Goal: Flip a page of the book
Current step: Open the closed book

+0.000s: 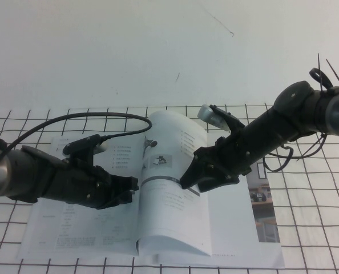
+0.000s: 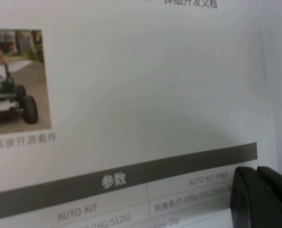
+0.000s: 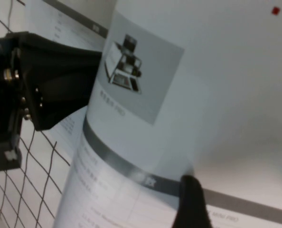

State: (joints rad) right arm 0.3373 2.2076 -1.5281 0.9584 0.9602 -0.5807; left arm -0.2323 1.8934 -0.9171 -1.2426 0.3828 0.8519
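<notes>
The table [image 1: 306,228] is white, ruled with a black grid of squares; behind it rises a plain pale wall [image 1: 129,51] with a few faint marks. The book [image 1: 72,228] lies open and flat on the grid, near the front edge of the high view, spread under both arms.

The page [image 1: 169,217] is lifted off the book's right half and bowed into a tall curl over the spine, its lower edge rolled above the sheet beneath. It carries a small robot photo, a dark grey bar and fine text.

The right gripper [image 1: 188,178] reaches in from the right and meets the curled page at the dark bar, about halfway up the leaf. In the right wrist view one dark finger [image 3: 191,204] lies against the page just at the bar; the fingers are open, not pinching the sheet.

The left gripper [image 1: 129,188] lies low over the book's left half, its tip touching or just beside the curl's left side. In the left wrist view a dark finger [image 2: 262,197] rests by the grey bar; its fingers' spread cannot be told.
</notes>
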